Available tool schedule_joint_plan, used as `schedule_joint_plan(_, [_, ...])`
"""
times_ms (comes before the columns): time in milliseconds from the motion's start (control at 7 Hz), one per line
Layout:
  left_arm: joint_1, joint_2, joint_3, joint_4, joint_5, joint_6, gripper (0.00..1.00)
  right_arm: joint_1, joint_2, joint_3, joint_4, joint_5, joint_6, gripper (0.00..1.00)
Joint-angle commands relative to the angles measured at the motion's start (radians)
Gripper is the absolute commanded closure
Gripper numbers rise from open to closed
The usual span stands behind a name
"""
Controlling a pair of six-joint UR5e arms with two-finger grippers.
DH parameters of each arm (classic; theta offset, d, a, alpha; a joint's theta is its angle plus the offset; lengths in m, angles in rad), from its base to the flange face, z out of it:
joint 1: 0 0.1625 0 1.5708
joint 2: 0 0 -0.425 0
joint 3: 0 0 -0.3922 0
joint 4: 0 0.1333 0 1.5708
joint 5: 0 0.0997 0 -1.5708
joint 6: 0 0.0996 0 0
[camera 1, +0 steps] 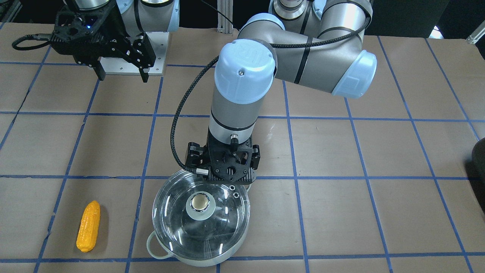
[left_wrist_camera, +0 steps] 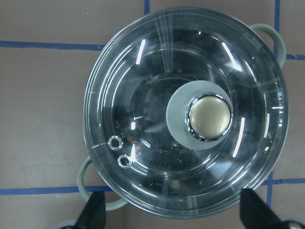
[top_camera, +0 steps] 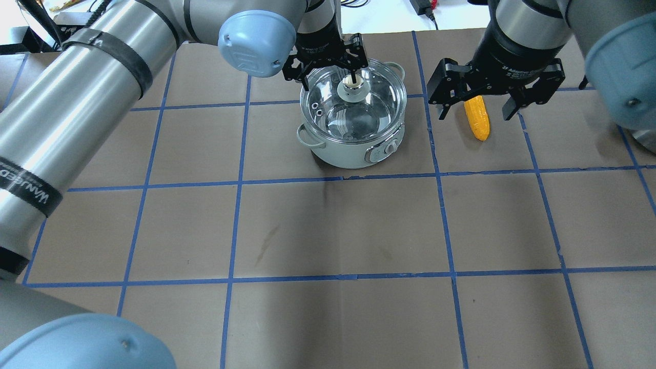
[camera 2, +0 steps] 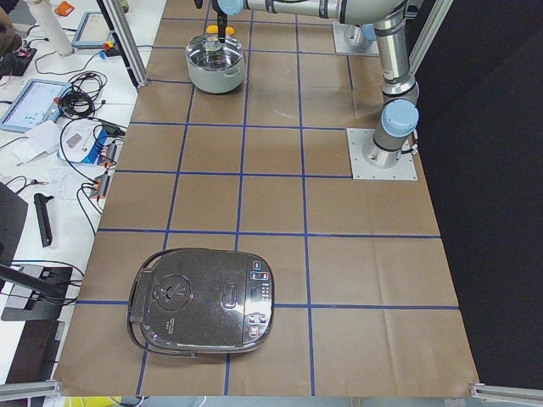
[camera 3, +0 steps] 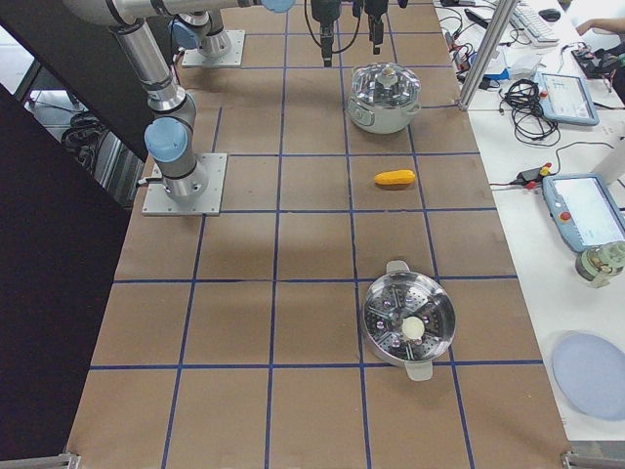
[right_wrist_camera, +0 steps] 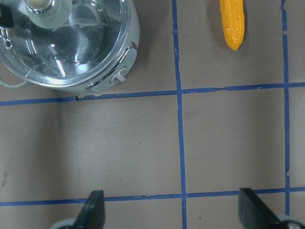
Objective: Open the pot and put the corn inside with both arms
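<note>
The pot (camera 1: 212,250) is round, with a pale body, loop handles and a shiny inside. A glass lid (camera 1: 223,220) with a pale knob (camera 1: 200,203) lies shut on it. It also shows in the overhead view (top_camera: 353,148) and the left wrist view (left_wrist_camera: 272,38). My left gripper (camera 1: 223,173) (top_camera: 329,77) (left_wrist_camera: 174,214) hangs open above the lid, clear of the knob. The yellow-orange corn (camera 1: 88,231) (top_camera: 477,120) (right_wrist_camera: 232,24) lies on the table beside the pot. My right gripper (camera 1: 123,74) (top_camera: 475,110) (right_wrist_camera: 174,214) is open, empty and raised well above the table.
A steel steamer pot (camera 3: 408,318) stands further along the table on my right side. A dark rice cooker (camera 2: 204,309) stands at my left end. Desks with cables and tablets (camera 3: 576,210) border the table's far edge.
</note>
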Motion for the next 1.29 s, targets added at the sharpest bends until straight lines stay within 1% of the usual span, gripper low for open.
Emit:
schedule_joint_plan(0, [-0.004, -0.065, 0.053, 0.044, -0.007, -0.010, 0.00, 0.000, 0.000, 0.001, 0.000, 0.000, 0.001, 0.00])
schedule_joint_plan(571, [-0.041, -0.130, 0.063, 0.109, -0.014, -0.034, 0.00, 0.000, 0.002, 0.003, 0.000, 0.000, 0.001, 0.00])
schedule_joint_plan(857, [-0.042, -0.136, 0.057, 0.116, -0.004, -0.025, 0.00, 0.000, 0.002, 0.001, 0.000, 0.000, 0.001, 0.00])
schedule_joint_plan(1000, [-0.042, -0.133, 0.057, 0.116, -0.003, -0.018, 0.35, 0.000, 0.002, 0.001, 0.000, 0.000, 0.001, 0.00])
schedule_joint_plan(1143, [-0.042, -0.132, 0.063, 0.116, -0.003, -0.018, 0.67, 0.000, 0.002, 0.001, 0.000, 0.000, 0.001, 0.00])
